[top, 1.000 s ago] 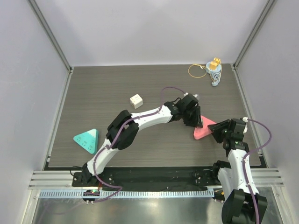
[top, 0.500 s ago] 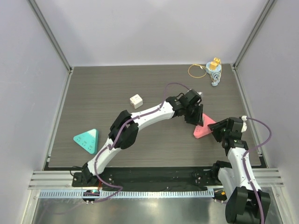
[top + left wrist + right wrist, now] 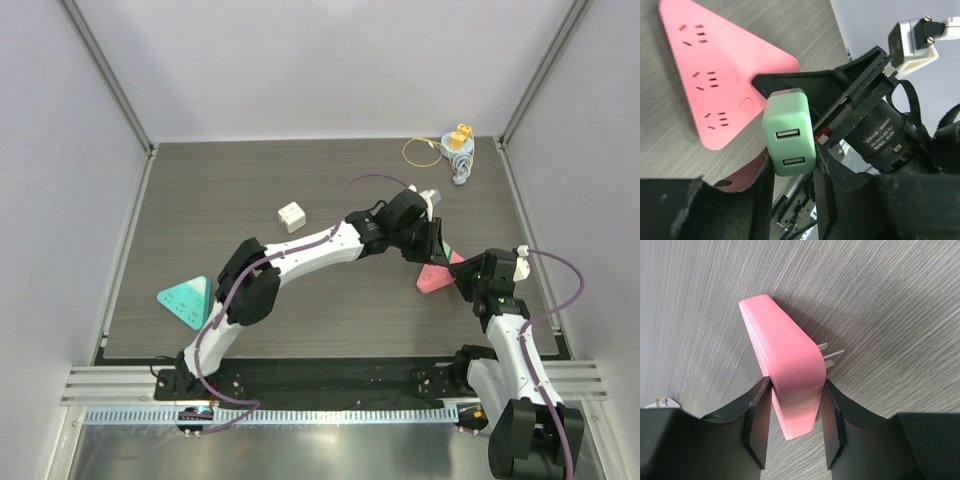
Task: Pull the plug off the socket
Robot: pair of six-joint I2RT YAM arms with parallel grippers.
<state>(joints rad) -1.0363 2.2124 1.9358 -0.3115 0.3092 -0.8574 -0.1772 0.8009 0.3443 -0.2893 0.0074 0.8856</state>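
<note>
My left gripper, clamped on the green plug, has lifted it off the pink socket (right gripper pinches that socket's corner); one plug; two sockets, counting the teal socket; one white cube.

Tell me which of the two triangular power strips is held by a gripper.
The pink power strip, clamped at one corner by the right gripper; the teal power strip lies alone, far left, with no gripper on it.
</note>
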